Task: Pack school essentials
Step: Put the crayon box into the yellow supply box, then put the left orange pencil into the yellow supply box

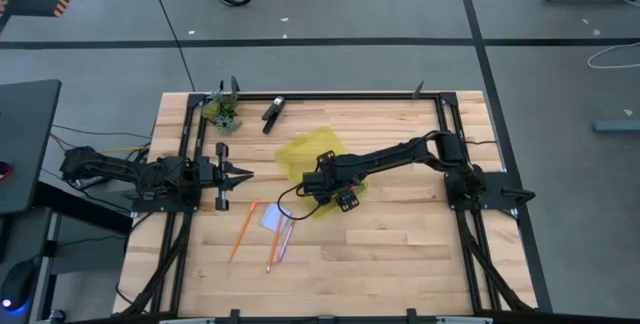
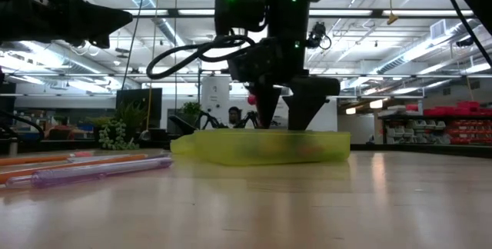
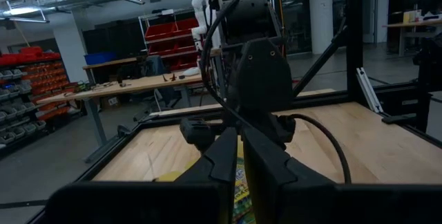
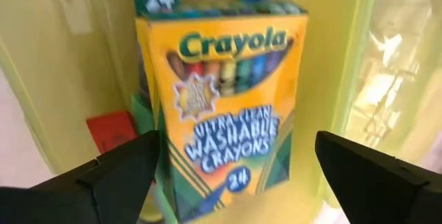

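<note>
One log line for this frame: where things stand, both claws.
right claw open over crayon box in yellow case | left claw waiting at table's left side | pencils, note pad unpacked

My own two dark fingers run forward side by side with only a thin slit between them, and nothing is held there. Just past their tips the right arm stands over the wooden table, its black cable looping down beside it. Under that arm I see a sliver of yellow case and a patterned edge of the crayon box. Beyond the table are workbenches and shelves of red bins.
</note>
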`<action>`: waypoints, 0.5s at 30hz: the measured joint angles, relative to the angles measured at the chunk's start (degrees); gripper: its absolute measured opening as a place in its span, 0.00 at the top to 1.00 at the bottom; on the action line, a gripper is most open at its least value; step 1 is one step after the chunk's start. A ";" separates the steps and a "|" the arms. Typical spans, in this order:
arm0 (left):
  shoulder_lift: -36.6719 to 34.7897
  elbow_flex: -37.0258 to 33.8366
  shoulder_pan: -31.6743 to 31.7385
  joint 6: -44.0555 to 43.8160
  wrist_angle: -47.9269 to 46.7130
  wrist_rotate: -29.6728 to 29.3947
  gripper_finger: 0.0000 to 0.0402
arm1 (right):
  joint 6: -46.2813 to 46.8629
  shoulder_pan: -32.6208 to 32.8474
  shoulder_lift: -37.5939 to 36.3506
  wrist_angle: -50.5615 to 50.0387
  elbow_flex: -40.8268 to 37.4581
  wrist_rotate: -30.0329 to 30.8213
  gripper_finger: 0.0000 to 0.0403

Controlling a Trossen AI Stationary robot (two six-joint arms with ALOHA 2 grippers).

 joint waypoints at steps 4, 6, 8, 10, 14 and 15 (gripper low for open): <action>-0.01 0.00 0.01 0.00 0.00 0.00 0.93 | 1.91 0.01 -0.07 -3.18 1.03 2.14 0.02; 0.00 0.00 0.01 0.00 0.00 -0.01 0.93 | 2.92 0.00 -0.07 -5.78 1.68 2.93 0.02; -0.01 0.00 0.01 0.00 0.00 0.00 0.92 | 4.32 -0.02 -0.07 -7.72 2.61 3.16 0.02; -0.01 0.00 0.01 0.00 0.00 -0.01 0.91 | 5.84 -0.02 -0.07 -9.25 3.32 3.18 0.02; -0.01 0.00 0.01 0.00 0.00 -0.02 0.91 | 8.73 0.01 -0.09 -13.38 4.82 6.27 0.02; 0.00 0.00 0.01 0.00 0.00 -0.01 0.90 | 9.80 0.01 -0.19 -14.91 4.84 7.20 0.02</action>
